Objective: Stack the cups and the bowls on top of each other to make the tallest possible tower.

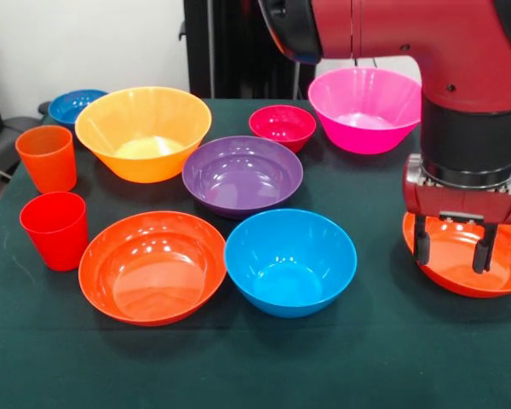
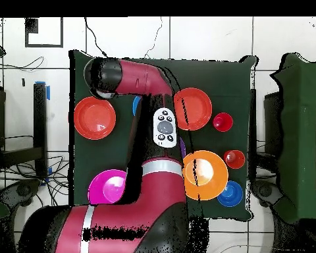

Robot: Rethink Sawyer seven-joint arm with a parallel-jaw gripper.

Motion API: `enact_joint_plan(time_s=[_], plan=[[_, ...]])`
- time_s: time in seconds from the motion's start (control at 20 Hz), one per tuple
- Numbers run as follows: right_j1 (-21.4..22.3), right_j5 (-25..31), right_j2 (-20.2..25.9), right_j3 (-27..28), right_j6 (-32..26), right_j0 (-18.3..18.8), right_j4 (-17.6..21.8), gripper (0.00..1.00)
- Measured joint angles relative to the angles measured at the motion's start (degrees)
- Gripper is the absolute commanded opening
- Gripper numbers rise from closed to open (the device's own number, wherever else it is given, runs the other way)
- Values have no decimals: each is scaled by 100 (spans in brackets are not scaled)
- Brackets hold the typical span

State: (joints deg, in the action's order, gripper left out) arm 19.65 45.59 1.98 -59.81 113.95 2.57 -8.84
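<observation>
My gripper (image 1: pixel 452 249) is open with nothing between its fingers, its tips hanging in front of a wide red-orange bowl (image 1: pixel 468 277) at the right edge. A second red-orange bowl (image 1: pixel 152 266) and the medium blue bowl (image 1: pixel 289 260) sit at the front. Behind them are the purple bowl (image 1: pixel 242 175), yellow-orange bowl (image 1: pixel 143 132), small magenta bowl (image 1: pixel 282 126), pink bowl (image 1: pixel 364 109) and small blue bowl (image 1: pixel 75 106). The ribbed orange cup (image 1: pixel 47 158) and red cup (image 1: pixel 55 228) stand at the left. Each stands alone; no tower is in view.
A dark green cloth (image 1: pixel 383 358) covers the table. In the overhead view my arm (image 2: pixel 162 125) crosses the middle and hides the purple bowl; the red-orange bowl (image 2: pixel 95 117) behind the gripper lies near the cloth's left edge.
</observation>
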Motion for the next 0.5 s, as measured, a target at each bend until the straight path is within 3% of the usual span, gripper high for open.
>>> enact_joint_plan(time_s=[0.5], plan=[[99,159,1,-28,0,84,0,100]])
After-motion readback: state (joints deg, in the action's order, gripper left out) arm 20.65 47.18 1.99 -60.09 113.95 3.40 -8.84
